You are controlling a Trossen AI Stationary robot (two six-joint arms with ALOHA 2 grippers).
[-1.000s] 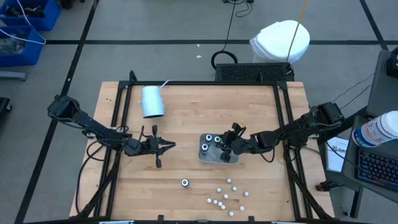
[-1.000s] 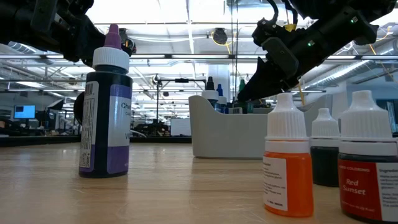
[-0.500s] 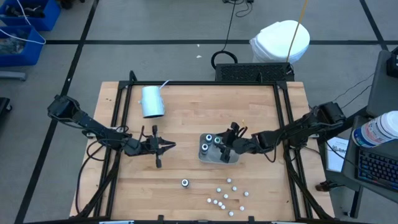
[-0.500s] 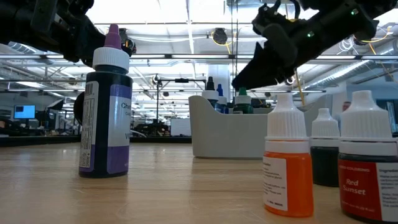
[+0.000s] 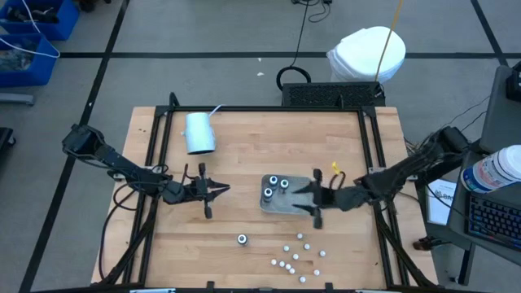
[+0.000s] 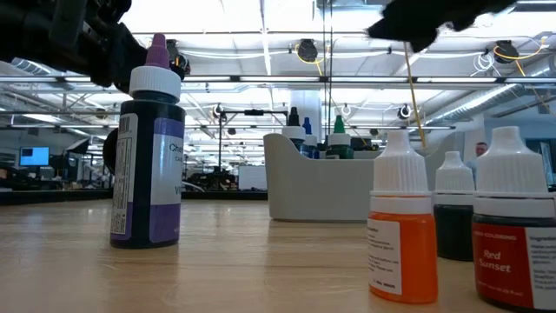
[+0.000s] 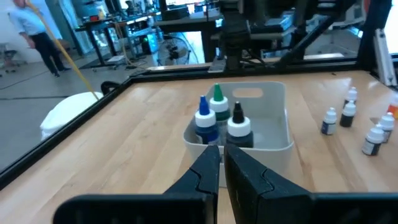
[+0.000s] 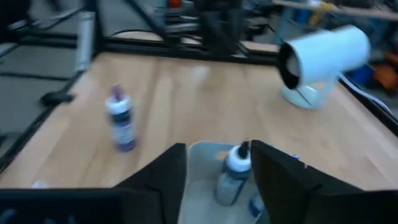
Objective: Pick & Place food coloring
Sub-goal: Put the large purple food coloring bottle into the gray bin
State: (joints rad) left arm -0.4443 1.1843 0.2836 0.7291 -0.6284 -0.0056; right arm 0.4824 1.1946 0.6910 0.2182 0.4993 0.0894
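Right pincer [image 5: 314, 198] open and empty at the right edge of the grey tray [image 5: 270, 204], three food coloring bottles [image 7: 217, 120] standing in this tray, left pincer [image 5: 216, 193] closed, empty, left of the tray, purple-label bottle [image 5: 242, 239] and small bottles [image 5: 295, 256] on the desk [image 5: 244, 155] near the tray

Setting: robotics lab or industrial workshop hall. Evidence: wooden table [image 5: 244, 163] in a black metal frame, centre of the high view; grey floor marked with dark tape lines; blue bins [image 5: 32, 32] at upper left; ceiling strip lights and workbenches with monitors [image 6: 35, 156] filled the low view's background.
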